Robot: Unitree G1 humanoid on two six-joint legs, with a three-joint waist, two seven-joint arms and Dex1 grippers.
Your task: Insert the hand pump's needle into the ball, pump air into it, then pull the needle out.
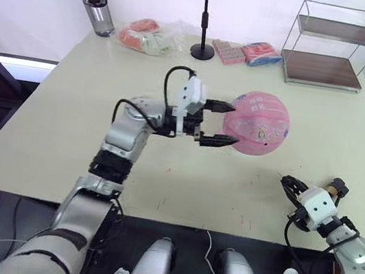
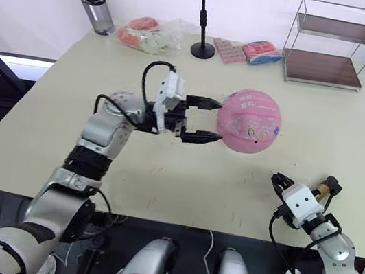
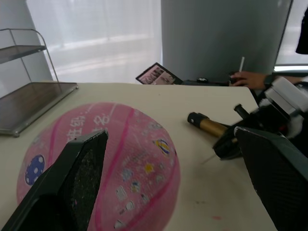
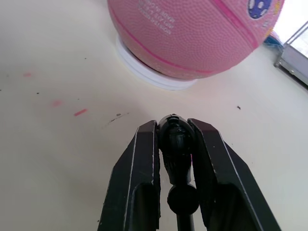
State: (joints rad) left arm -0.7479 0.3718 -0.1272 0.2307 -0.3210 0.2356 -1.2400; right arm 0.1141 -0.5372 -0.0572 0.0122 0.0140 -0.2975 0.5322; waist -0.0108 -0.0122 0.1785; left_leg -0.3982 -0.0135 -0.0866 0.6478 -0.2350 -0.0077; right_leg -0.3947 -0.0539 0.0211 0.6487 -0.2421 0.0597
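Your left hand (image 1: 218,123) open wide beside the ball (image 1: 257,123), fingers flanking it, your right hand (image 4: 174,144) clamped on the hand pump (image 3: 211,127), near the ball on the bench (image 1: 69,105).

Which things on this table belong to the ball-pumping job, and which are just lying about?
Belonging to the job:
- the ball, seated on a white ring
- the hand pump, held in the right hand
- the left hand, open beside the ball

Just lying about:
- water bottle
- wire shelf
- black stand
- packets along the far edge
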